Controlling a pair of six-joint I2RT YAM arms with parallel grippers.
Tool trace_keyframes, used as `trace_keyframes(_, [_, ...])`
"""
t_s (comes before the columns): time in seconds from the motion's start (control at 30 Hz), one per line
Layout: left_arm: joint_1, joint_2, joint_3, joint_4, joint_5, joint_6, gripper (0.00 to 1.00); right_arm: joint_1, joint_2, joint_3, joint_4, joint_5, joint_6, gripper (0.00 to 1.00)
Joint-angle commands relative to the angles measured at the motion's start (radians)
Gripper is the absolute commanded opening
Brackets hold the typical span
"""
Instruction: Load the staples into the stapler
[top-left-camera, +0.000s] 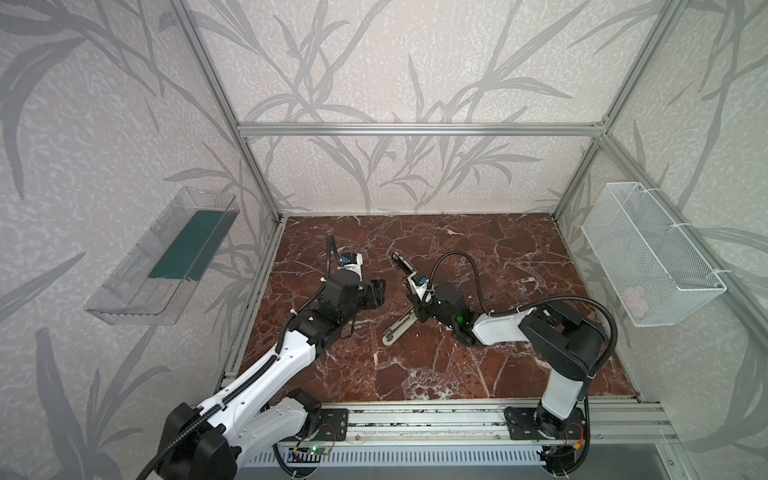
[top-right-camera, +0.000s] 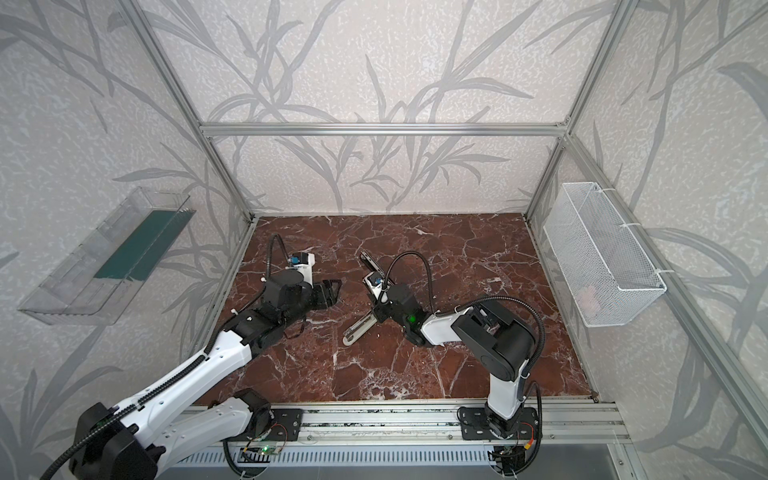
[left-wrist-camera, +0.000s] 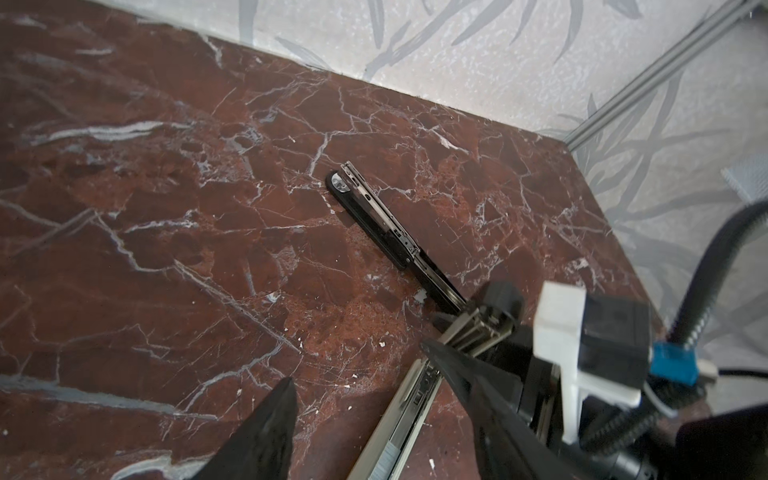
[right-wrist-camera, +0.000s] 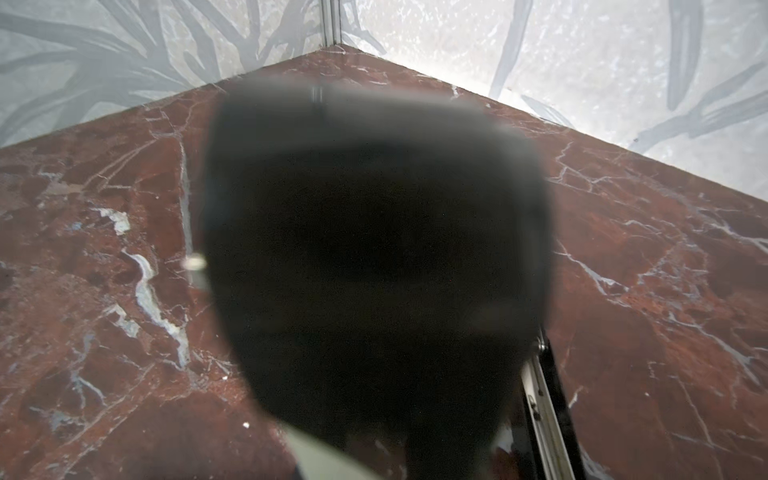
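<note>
Beige stapler (left-wrist-camera: 374, 216): lies opened, silver rail bared, running out from the right gripper (top-left-camera: 419, 309), which clamps its hinge end.
Staples: no loose strip visible; rail's fill unclear; closing remains.
Left gripper (left-wrist-camera: 357, 363): jaws wide, empty, just short of the stapler.
Room: bare marble table (top-left-camera: 519, 257) around both grippers; walls well apart.

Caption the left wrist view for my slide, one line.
Open, empty left gripper above the marble tabletop, facing the stapler folded open, which the right gripper holds at its hinge.
</note>
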Motion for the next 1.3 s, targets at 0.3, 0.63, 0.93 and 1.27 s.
trace_keyframes(0.3, [0.051, 0.111, 0.078, -0.003, 0.391, -0.131, 0.69, 0.045, -0.028, -0.006, 0.130, 0.113, -0.096, 0.15])
trace_keyframes(0.63, [0.070, 0.151, 0.081, 0.053, 0.411, -0.211, 0.70, 0.057, -0.016, -0.015, 0.154, 0.109, -0.111, 0.17])
trace_keyframes(0.93, [0.083, 0.151, 0.058, 0.067, 0.422, -0.235, 0.69, 0.115, 0.027, -0.025, 0.192, 0.212, -0.202, 0.17])
trace_keyframes(1.27, [0.084, 0.204, 0.066, 0.069, 0.503, -0.283, 0.70, 0.126, 0.030, -0.024, 0.202, 0.216, -0.210, 0.19])
